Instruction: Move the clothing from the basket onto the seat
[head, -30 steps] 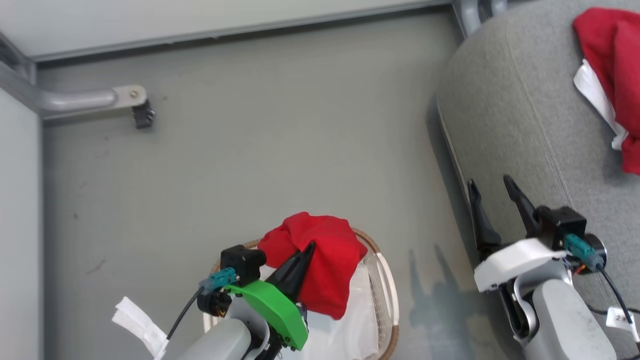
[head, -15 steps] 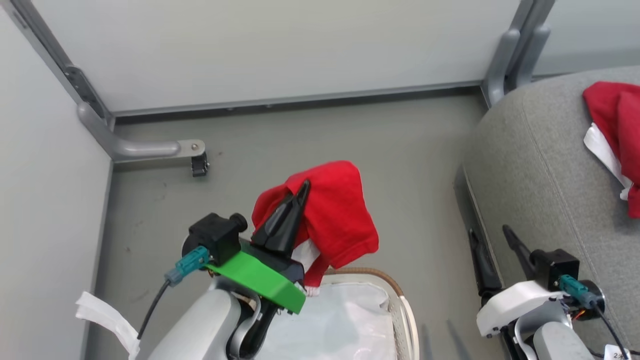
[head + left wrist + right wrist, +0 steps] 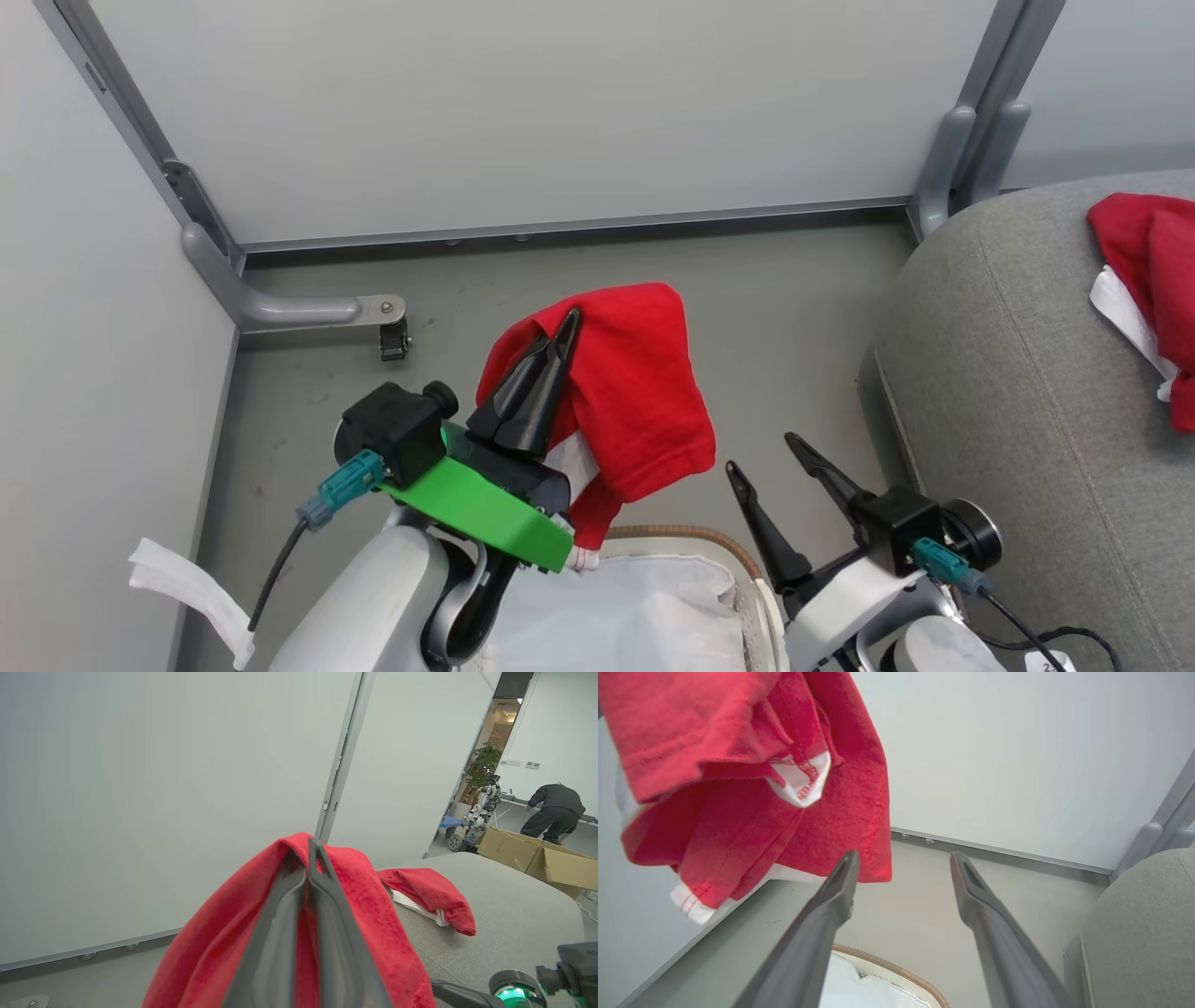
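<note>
Red garment (image 3: 644, 401) in closed left claw (image 3: 568, 317)

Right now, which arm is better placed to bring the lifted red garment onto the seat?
Left. The left gripper is shut on the red garment, hanging above the basket. The right gripper is open and empty, near the seat, where the other garment already lies.

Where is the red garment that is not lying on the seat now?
In the head view, the red garment hangs near the middle from the shut left jaws, above the basket and left of the grey seat.
</note>
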